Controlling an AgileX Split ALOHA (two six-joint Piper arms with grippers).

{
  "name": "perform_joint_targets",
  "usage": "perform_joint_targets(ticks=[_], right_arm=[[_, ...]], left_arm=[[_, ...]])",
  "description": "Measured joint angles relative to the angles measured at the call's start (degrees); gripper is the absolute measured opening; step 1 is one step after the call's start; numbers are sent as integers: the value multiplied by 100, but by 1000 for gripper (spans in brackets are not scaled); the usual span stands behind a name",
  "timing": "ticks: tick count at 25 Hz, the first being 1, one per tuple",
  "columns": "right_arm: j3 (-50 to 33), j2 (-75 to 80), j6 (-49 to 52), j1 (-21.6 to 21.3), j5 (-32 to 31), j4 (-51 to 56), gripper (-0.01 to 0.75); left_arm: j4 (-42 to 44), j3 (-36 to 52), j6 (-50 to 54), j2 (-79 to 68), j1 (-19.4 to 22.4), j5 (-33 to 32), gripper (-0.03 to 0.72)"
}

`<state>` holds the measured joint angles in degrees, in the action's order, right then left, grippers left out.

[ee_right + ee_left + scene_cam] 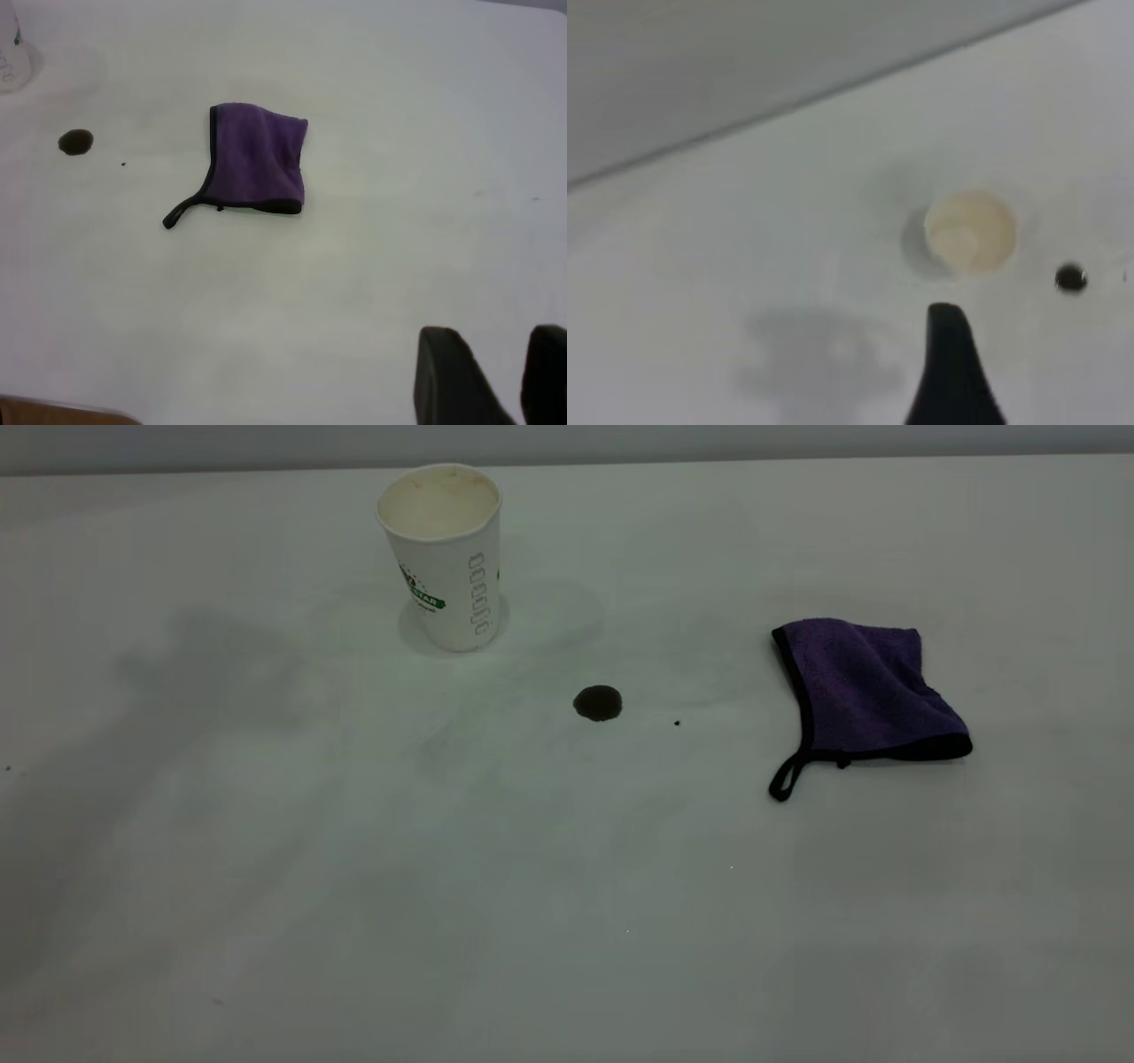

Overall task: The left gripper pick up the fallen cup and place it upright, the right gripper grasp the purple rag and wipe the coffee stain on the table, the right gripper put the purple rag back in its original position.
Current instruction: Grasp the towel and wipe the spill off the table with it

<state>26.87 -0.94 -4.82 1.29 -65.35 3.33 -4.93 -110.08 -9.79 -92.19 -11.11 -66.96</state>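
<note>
The white paper cup [447,576] stands upright at the back left of the table [532,921], its cream inside facing up. The dark brown coffee stain [598,702] lies a little to its front right. Further right, the purple rag [864,691] lies crumpled with its black loop pointing forward. Neither gripper shows in the exterior view. My left gripper [1010,354] hangs above the table, back from the cup [970,232] and stain [1070,278]; one black finger [948,372] shows with nothing beside it. My right gripper [492,341] is open and holds nothing, well away from the rag [259,159].
A tiny black speck [677,723] sits just right of the stain. The table's far edge meets a grey wall behind the cup. A brown strip [53,413] shows at one corner of the right wrist view. Soft arm shadows fall on the left of the table.
</note>
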Motion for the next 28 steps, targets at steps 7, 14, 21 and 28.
perform_joint_targets(ticks=[7,14,21,28], right_arm=[[0,0,0,0,0,0,238],[0,0,0,0,0,0,238],[0,0,-5,0,0,0,238],[0,0,1,0,0,0,238]], left_arm=[[356,2351,144,2339,0,0,457],[361,3781,205,4309,0,0,403],[361,5570,450,5535,0,0,393],[245,7100,467,6812,563,6,391]])
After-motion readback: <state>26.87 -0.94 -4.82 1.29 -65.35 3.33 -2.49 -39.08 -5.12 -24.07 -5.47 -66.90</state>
